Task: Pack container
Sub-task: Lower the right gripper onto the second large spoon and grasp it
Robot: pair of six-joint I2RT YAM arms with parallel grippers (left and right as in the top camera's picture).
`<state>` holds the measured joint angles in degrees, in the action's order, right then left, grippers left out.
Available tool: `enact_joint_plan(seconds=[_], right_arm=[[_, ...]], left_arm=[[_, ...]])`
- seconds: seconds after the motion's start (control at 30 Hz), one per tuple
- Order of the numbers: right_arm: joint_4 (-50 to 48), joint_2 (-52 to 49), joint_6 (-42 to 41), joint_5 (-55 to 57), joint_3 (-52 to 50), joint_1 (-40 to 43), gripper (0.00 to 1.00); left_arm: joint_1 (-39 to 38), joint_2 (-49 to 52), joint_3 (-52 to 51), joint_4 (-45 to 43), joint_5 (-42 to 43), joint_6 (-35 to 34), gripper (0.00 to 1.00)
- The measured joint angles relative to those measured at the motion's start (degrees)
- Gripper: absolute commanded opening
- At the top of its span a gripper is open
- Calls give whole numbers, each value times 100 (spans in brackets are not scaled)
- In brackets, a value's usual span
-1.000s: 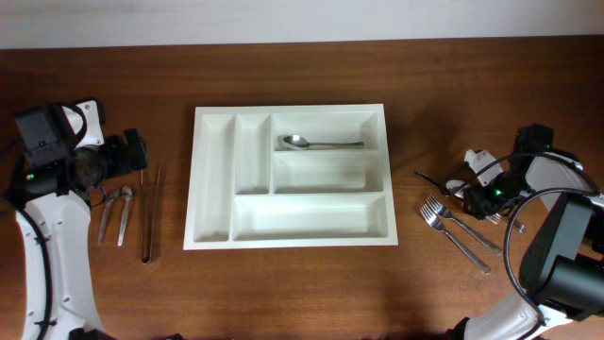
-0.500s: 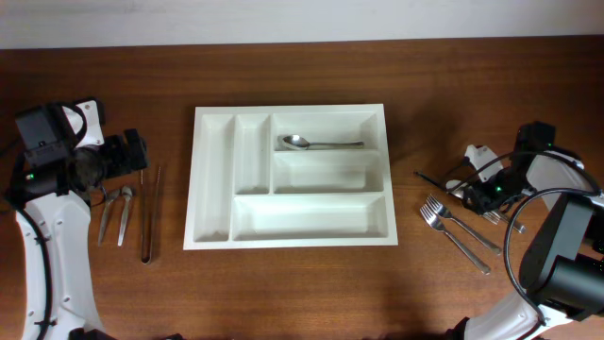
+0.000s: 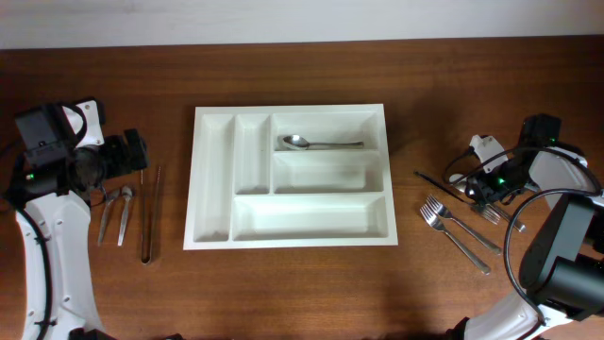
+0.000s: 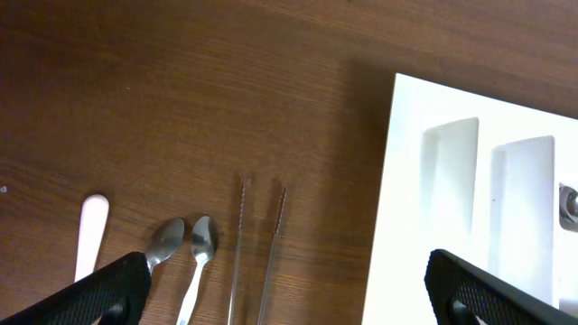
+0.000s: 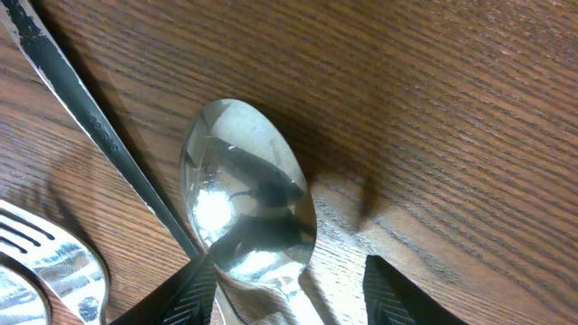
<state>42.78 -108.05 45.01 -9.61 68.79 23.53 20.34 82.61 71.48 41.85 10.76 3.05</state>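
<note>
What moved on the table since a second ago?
The right tool slid a little toward the table's right edge and far side. It sits open, low over a spoon lying between its fingers, and nothing was visibly picked up or let go. The left tool, the container, the spoon inside it and the forks stayed put.

No text, label, brand, number or sign can be read on anything in view.
</note>
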Motion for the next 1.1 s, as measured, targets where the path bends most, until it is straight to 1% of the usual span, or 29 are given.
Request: enact_joint_plan(seconds=[0.27,0.5,0.57,0.67,0.93,1.1], right_arm=[[17,0,-31,0,0,0,54],[221,0,-28,4,-2,0,54],[219,0,-31,11,-2,0,53],[212,0,-42,24,-2,0,45],[186,-13,-131,28,-2,0,45],[125,-221,-160,50,-4,0,44]], left_arm=[[0,0,0,-2,0,0,99],[0,0,0,-2,0,0,99],[0,0,0,-2,-2,0,99],[0,0,0,-2,0,0,99],[0,0,0,-2,-2,0,99],[0,0,0,0,0,0,99]])
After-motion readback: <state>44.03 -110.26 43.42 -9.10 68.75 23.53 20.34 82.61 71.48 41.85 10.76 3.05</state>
